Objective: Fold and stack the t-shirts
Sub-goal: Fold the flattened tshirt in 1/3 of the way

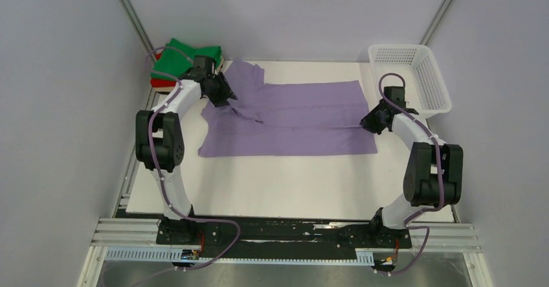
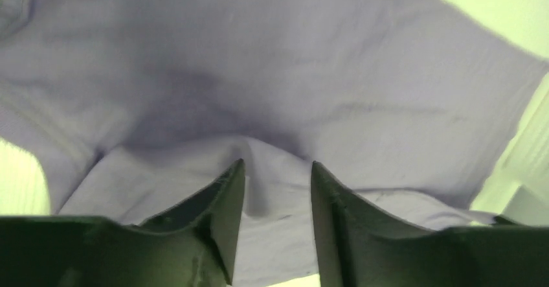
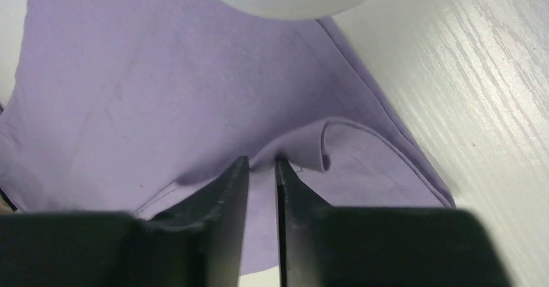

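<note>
The large lavender t-shirt (image 1: 291, 118) lies spread on the white table (image 1: 291, 183), its near half folded over along its length. My left gripper (image 1: 225, 98) is at the shirt's left end by the sleeve. In the left wrist view the left gripper (image 2: 277, 167) has its jaws apart, with a ridge of lavender cloth (image 2: 259, 92) rising between the tips. My right gripper (image 1: 370, 125) is at the shirt's right edge. In the right wrist view the right gripper (image 3: 261, 160) is slightly open at a fold of the shirt's hem (image 3: 304, 144). The folded green shirt (image 1: 188, 55) lies on the red one (image 1: 158, 83) at the back left.
A white mesh basket (image 1: 414, 73) stands at the back right corner, just behind the right arm. The folded stack sits right behind the left arm's wrist. Grey walls close in on both sides. Bare white table lies in front of the shirt.
</note>
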`<state>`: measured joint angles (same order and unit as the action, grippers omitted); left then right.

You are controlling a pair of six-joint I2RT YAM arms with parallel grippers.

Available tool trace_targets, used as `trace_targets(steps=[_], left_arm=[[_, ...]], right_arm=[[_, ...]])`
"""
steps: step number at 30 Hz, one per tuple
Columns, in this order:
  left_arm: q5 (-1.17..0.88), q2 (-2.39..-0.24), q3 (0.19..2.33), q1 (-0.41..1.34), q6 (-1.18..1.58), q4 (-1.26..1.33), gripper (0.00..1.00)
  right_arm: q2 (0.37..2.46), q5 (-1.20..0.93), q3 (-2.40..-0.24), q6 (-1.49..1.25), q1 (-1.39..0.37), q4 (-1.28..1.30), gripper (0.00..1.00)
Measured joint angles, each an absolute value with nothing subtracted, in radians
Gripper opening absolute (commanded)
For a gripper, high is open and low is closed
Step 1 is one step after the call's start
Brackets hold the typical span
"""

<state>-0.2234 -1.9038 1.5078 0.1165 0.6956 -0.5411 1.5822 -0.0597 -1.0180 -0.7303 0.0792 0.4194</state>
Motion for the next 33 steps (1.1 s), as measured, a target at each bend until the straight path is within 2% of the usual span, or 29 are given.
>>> trace_targets(steps=[1, 2, 5, 9, 12, 18, 22, 27, 33], left_arm=[[-0.223, -1.94, 1.542, 0.11, 0.694, -0.536, 0.87], [-0.223, -1.975, 1.58, 0.102, 0.693, -0.533, 0.97], [-0.205, -2.06, 1.704, 0.079, 0.694, -0.542, 1.0], [-0.187, -2.059, 1.773, 0.062, 0.685, -0.555, 1.0], [-0.19, -1.98, 1.702, 0.062, 0.68, -0.54, 1.0], [-0.237, -1.754, 1.345, 0.12, 0.683, -0.458, 1.0], [-0.301, -1.781, 1.204, 0.181, 0.699, -0.374, 1.0], [-0.356, -1.857, 1.164, 0.196, 0.734, -0.297, 1.0], [-0.336, -1.802, 1.071, 0.198, 0.74, -0.216, 1.0]], right_arm=[[1.593, -0.059, -1.023, -0.73, 0.08, 0.417, 0.37], [1.599, -0.059, -1.026, -0.729, 0.08, 0.414, 0.46], [1.597, -0.06, -1.03, -0.73, 0.08, 0.404, 0.67], [1.565, -0.057, -1.029, -0.719, 0.065, 0.402, 0.98], [1.512, -0.053, -1.023, -0.704, 0.029, 0.398, 1.0], [1.466, -0.087, -0.982, -0.661, -0.112, 0.36, 1.0], [1.561, -0.116, -0.984, -0.627, -0.176, 0.311, 1.0], [1.716, -0.127, -0.996, -0.623, -0.18, 0.288, 1.0], [1.654, -0.094, -0.901, -0.625, -0.174, 0.258, 1.0]])
